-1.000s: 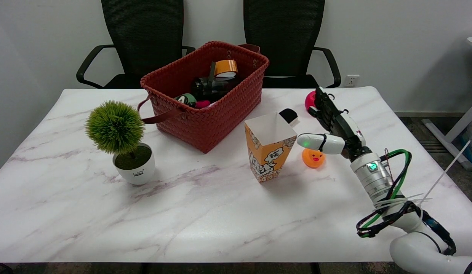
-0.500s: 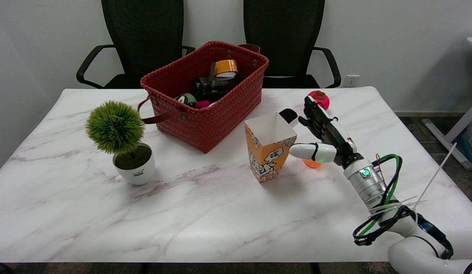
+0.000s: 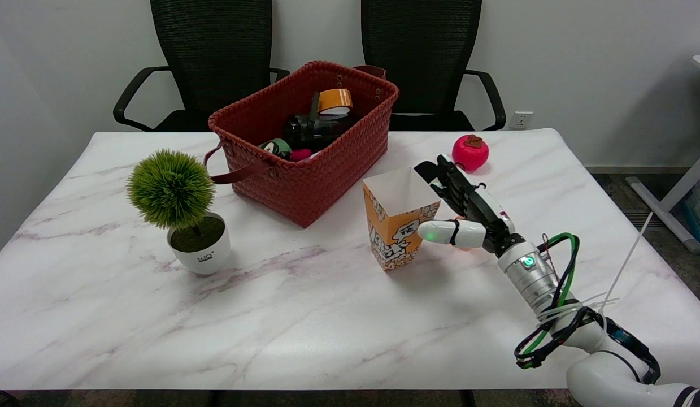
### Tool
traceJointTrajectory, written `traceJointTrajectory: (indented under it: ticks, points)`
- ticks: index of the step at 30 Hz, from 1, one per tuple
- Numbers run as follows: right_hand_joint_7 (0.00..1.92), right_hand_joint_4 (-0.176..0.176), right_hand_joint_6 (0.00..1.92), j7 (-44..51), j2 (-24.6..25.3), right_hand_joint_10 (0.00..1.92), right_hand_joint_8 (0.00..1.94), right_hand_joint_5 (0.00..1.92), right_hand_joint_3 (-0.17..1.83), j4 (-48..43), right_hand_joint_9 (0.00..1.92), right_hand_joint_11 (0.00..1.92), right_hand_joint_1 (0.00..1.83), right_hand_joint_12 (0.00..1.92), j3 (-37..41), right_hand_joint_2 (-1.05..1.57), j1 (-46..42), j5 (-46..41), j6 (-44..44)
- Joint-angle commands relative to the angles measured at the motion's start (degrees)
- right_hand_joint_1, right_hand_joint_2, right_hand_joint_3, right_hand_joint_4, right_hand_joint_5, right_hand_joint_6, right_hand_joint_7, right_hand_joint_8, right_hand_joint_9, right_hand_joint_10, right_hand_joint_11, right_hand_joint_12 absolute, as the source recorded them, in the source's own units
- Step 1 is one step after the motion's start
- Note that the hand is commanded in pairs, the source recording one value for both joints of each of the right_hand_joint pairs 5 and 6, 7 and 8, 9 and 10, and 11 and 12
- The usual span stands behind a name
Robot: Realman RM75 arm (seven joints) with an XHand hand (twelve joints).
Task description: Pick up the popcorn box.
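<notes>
Head view: the right black-and-white robot hand [image 3: 460, 212] has moved left from a second ago, its fingers [image 3: 440, 232] spread and empty beside the upright orange-and-white paper popcorn box [image 3: 399, 223] on the marble counter [image 3: 270, 316], so grasping looks imminent.

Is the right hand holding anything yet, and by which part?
Nothing is held. The right hand is open beside the upright orange-and-white paper popcorn box, fingers spread at its right side; whether they touch it cannot be told.
</notes>
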State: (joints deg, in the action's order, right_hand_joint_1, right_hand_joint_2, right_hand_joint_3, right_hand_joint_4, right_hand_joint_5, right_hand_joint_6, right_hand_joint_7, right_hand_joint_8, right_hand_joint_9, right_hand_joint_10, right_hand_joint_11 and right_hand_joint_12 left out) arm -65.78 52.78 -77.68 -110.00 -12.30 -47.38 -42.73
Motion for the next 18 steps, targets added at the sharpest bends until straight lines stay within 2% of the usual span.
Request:
traceJointTrajectory:
  ticks: [1,18]
  points:
    - [0.00,0.000,0.00,-0.2,0.9,0.03,0.00,0.00,-0.17,2.5,0.03,0.18,0.93,0.18,-2.5,0.42,2.8,0.3,1.4]
    - [0.00,0.000,0.00,-0.2,3.1,0.07,0.00,0.00,-0.17,3.7,0.07,0.20,0.94,0.20,-2.5,0.41,4.2,0.7,2.8]
